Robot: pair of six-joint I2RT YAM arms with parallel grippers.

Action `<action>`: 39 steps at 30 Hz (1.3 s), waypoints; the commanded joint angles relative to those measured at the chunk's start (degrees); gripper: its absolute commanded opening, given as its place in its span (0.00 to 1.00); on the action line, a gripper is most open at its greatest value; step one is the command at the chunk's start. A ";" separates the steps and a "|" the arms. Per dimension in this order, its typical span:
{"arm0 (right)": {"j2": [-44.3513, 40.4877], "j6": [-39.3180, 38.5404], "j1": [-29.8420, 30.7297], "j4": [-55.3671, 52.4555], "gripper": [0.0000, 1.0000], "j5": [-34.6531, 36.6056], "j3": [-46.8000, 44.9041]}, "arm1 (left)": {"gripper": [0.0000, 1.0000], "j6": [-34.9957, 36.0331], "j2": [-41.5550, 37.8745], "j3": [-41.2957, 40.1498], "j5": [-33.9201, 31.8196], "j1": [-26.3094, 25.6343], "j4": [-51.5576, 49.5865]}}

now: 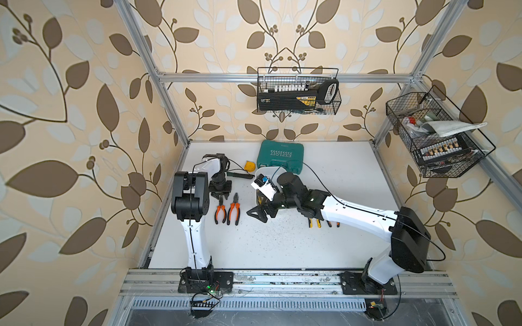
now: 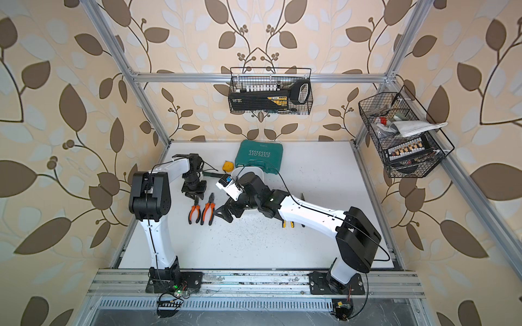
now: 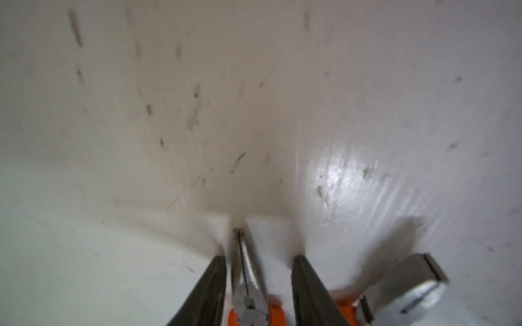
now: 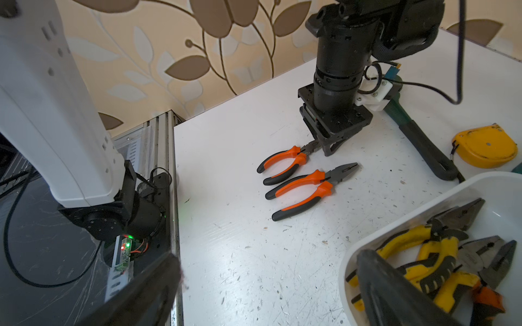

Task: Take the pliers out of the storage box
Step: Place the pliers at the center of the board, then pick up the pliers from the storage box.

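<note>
Orange-handled needle-nose pliers (image 3: 248, 271) (image 1: 220, 213) lie flat on the white table. My left gripper (image 3: 258, 256) (image 1: 221, 196) points down over their nose, open, with a gap between the fingers and the metal. A second orange pair of pliers (image 1: 234, 210) (image 4: 308, 187) lies beside them. The storage box (image 4: 409, 217) (image 1: 271, 168) holds several yellow-handled pliers (image 4: 435, 254). My right gripper (image 4: 267, 258) (image 1: 258, 210) hangs wide open and holds nothing, at the box's near left corner, one finger over the rim. More pliers (image 1: 314, 223) show under the right arm.
A dark green wrench (image 4: 423, 146) and a yellow tape measure (image 4: 485, 146) lie behind the left gripper. The teal case (image 1: 279, 156) sits at the back. Two wire baskets (image 1: 298, 93) (image 1: 435, 135) hang on the frame. The table's left edge (image 4: 176, 197) is near.
</note>
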 commanded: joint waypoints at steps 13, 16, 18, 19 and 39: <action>-2.56 9.91 -5.58 -1.43 1.00 11.79 -3.80 | 0.91 -1.75 -19.59 -6.32 4.08 -1.23 4.62; -0.89 14.01 -9.13 -5.93 0.98 13.41 -1.85 | 0.99 -2.08 -27.35 -11.83 6.37 -3.12 9.33; 1.62 15.39 -10.97 -10.60 0.97 14.88 0.98 | 0.99 -2.41 -33.61 -16.22 7.98 -5.07 13.60; 2.79 15.92 -11.47 -12.75 0.97 15.82 2.37 | 0.99 -2.39 -35.83 -18.19 8.89 -5.83 15.39; 36.91 18.75 -13.32 -39.08 0.73 22.46 42.71 | 0.99 15.02 -71.52 -42.36 27.06 -13.60 29.56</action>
